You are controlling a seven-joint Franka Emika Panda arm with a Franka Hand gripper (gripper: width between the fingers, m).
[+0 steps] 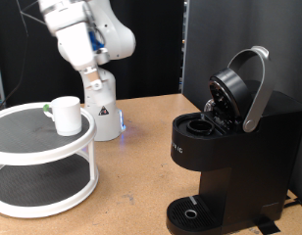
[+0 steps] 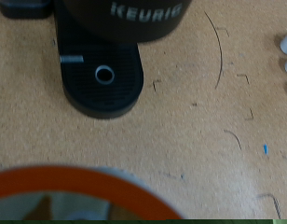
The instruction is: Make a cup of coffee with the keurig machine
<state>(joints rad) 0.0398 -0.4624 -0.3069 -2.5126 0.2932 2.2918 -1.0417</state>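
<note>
Keurig machine [image 1: 229, 147] nearest the camera, lower right of the exterior view: black, lid [image 1: 237, 86] tipped open, grey handle up, pod chamber exposed, round drip tray [image 1: 195, 212] at frame bottom with nothing on it. Cup [image 1: 66, 115], white, upright on the top tier of a white two-tier round stand [image 1: 43, 162] at left, well apart from the machine. Robot arm [image 1: 87, 39] upper left, above the cup. Gripper not visible in either view; wide or narrow, cannot tell. Wrist view: drip tray on a tan table [image 2: 181, 131].
</note>
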